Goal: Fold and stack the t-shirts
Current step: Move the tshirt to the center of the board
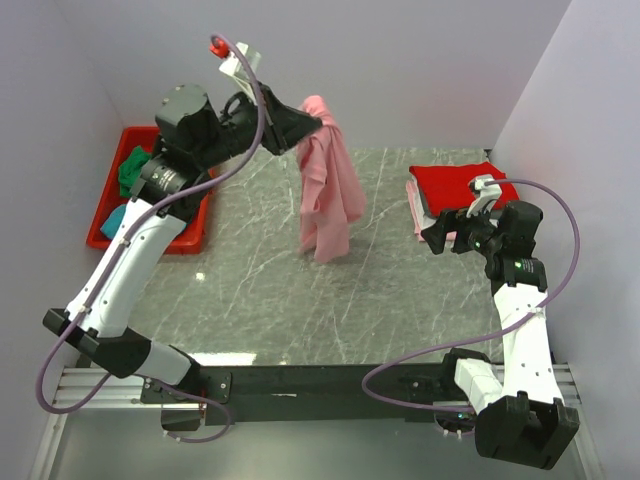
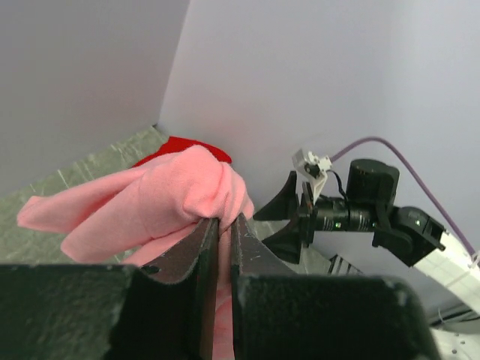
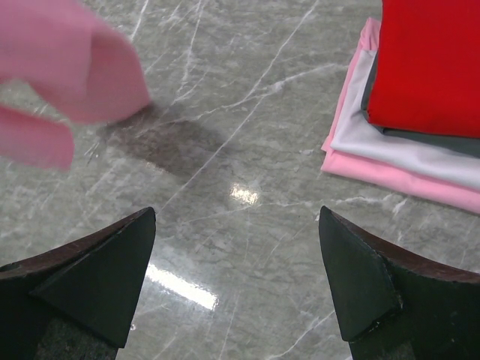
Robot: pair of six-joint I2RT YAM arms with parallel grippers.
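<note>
A salmon pink t-shirt (image 1: 326, 195) hangs bunched in the air over the middle back of the table, its lower end near the surface. My left gripper (image 1: 318, 122) is shut on its top; in the left wrist view the fingers (image 2: 223, 219) pinch a fold of the pink cloth (image 2: 150, 202). At the right a stack of folded t-shirts (image 1: 460, 188) lies with a red one (image 3: 427, 67) on top and a pale pink one (image 3: 390, 176) lowest. My right gripper (image 1: 437, 235) stands open and empty just left of the stack, above bare table (image 3: 236, 214).
A red plastic bin (image 1: 104, 222) at the back left holds a green t-shirt (image 1: 132, 170) and a teal t-shirt (image 1: 115, 218). Walls close the table on the left, back and right. My left arm reaches over the bin.
</note>
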